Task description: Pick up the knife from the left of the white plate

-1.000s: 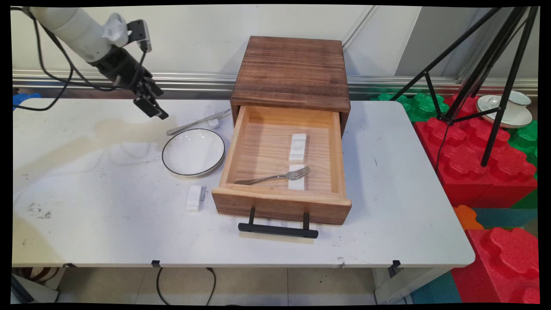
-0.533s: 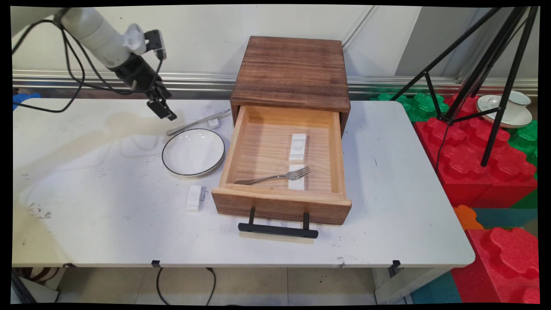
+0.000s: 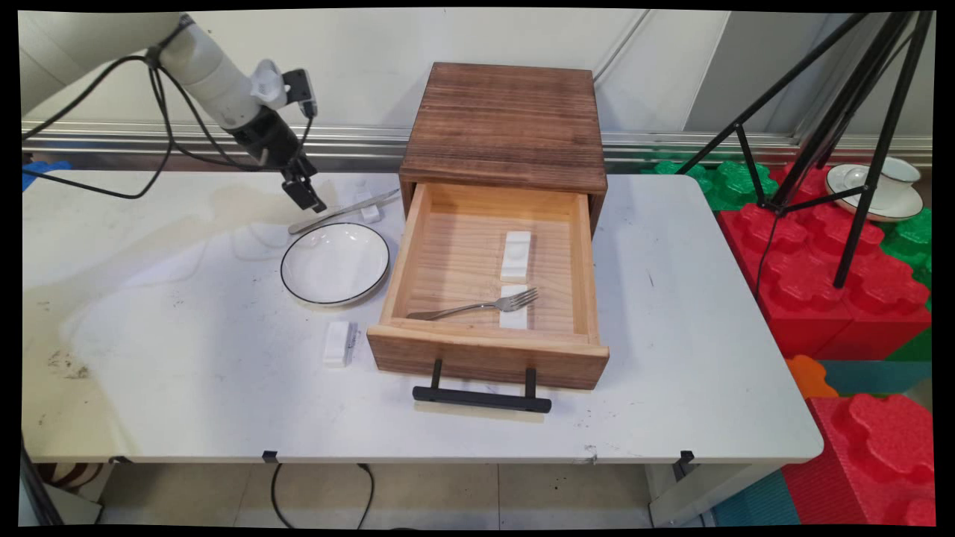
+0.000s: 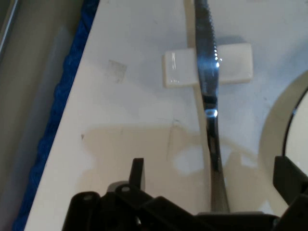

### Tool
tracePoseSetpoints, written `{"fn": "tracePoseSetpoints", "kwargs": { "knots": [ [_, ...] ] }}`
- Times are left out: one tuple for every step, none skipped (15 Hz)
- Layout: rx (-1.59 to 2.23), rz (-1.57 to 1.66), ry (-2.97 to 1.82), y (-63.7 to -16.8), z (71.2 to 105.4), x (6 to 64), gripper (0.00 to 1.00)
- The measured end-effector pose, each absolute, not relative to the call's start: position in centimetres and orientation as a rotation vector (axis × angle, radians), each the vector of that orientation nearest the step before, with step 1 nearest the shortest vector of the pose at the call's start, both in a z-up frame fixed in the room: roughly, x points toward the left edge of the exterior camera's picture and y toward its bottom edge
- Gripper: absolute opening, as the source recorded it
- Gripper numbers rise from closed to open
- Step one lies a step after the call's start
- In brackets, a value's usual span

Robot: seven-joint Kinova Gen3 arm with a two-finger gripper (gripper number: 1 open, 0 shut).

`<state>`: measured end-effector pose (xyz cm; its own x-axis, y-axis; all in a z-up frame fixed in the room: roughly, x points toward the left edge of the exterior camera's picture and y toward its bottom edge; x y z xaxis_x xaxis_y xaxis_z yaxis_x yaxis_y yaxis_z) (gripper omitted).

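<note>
Item — black two-finger gripper [image 3: 307, 195]: I read its fingers [image 4: 137, 174] as spread wide, empty, poised over the handle of the silver table knife [image 4: 208, 96].

Item — that knife: lies on the white surface [image 3: 186, 358], blade propped across a small white rectangular rest [image 4: 178, 70], just behind the white black-rimmed plate [image 3: 335, 263].

Risk, as I judge it — the thin handle skidding or pivoting off the rest; a finger clipping the plate's rim.
</note>
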<state>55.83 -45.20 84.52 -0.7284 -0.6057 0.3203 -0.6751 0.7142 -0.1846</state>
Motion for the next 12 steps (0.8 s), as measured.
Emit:
{"fn": "tracePoseSetpoints", "kwargs": {
  "knots": [
    [1.020, 0.423, -2.686, -45.6, 84.1, 55.7, 1.00],
    [1.022, 0.421, -2.686, -45.9, 83.8, 55.7, 1.00],
    [1.023, 0.418, -2.687, -46.3, 83.3, 55.6, 1.00],
    [1.023, 0.415, -2.687, -46.8, 82.9, 55.5, 1.00],
    [1.021, 0.411, -2.689, -47.2, 82.5, 55.4, 1.00],
    [1.020, 0.409, -2.689, -47.5, 82.1, 55.4, 1.00],
    [1.017, 0.403, -2.690, -47.8, 81.8, 55.4, 1.00],
    [1.014, 0.395, -2.693, -48.0, 81.4, 55.3, 1.00],
    [1.010, 0.386, -2.695, -48.1, 81.2, 55.3, 1.00],
    [1.007, 0.381, -2.696, -48.2, 81.0, 55.3, 1.00],
    [1.003, 0.371, -2.698, -48.2, 80.8, 55.2, 1.00],
    [1.000, 0.362, -2.700, -48.3, 80.5, 55.2, 1.00]
  ]
}}
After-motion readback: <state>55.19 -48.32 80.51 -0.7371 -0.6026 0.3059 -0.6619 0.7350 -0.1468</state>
